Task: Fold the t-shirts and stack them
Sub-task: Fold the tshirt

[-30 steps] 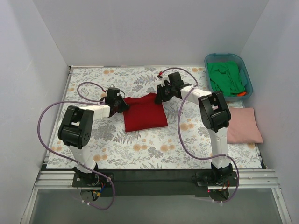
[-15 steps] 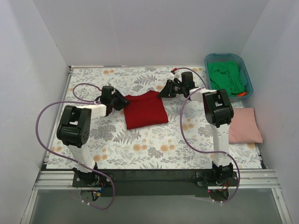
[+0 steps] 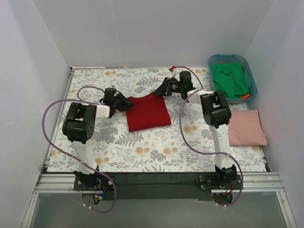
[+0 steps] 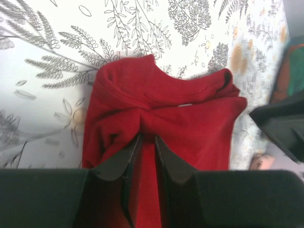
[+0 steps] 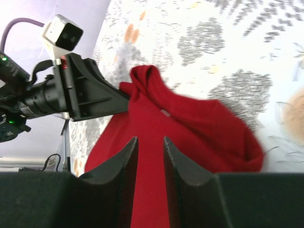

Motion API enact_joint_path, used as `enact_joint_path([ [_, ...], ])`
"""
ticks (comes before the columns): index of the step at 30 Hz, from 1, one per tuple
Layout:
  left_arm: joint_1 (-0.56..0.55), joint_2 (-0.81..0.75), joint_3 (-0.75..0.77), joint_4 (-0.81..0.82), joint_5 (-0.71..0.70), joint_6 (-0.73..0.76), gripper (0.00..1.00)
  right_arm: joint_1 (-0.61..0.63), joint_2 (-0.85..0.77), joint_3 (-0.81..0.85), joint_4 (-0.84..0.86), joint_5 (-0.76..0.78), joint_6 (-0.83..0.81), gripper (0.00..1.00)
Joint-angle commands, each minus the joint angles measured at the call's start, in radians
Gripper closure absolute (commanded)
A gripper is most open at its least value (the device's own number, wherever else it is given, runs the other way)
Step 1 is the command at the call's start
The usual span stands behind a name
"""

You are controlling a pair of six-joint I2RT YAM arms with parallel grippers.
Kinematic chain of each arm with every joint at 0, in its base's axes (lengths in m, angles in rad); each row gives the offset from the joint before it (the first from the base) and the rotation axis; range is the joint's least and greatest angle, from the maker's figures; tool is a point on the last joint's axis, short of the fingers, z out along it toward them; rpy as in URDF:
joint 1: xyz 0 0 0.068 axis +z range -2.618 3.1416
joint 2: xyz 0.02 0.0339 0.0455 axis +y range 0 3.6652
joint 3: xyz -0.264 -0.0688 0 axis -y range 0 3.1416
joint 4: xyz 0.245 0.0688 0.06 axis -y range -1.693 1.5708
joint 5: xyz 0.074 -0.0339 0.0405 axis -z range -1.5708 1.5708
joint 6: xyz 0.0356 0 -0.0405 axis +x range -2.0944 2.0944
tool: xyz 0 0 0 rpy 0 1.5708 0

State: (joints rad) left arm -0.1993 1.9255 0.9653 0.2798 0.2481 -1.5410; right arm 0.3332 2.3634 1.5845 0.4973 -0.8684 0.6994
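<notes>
Left gripper is clamped narrow on the red shirt at its far-left corner, and we see the right gripper hovering just over the far-right one.

Soft, even white light fills the overhead view, the arms throwing only faint shadows on the table cover. The 2 wrist views are bright; in the right one the red shirt smears at its right edge, and dark fingers loom out of focus in both.
</notes>
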Motion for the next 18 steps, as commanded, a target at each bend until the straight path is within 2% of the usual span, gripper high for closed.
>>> enact_joint_path([
  [1, 0.040, 0.050, 0.047, 0.039, 0.005, -0.059, 0.85, -0.022, 0.103, 0.078, 0.038, 0.005, 0.048, 0.66],
  [5, 0.081, 0.104, 0.036, 0.067, 0.054, -0.131, 0.86, -0.049, 0.172, 0.127, 0.037, 0.019, 0.100, 0.66],
  [8, 0.090, 0.109, 0.016, 0.096, 0.094, -0.122, 0.86, -0.065, 0.175, 0.124, 0.037, 0.017, 0.115, 0.67],
  [14, 0.090, -0.009, 0.038, 0.052, 0.117, -0.061, 0.80, -0.065, -0.005, -0.010, 0.038, 0.022, 0.084, 0.67],
  [18, 0.089, -0.129, 0.035, 0.004, 0.115, -0.033, 0.66, -0.048, -0.185, -0.138, 0.046, 0.022, 0.083, 0.67],
])
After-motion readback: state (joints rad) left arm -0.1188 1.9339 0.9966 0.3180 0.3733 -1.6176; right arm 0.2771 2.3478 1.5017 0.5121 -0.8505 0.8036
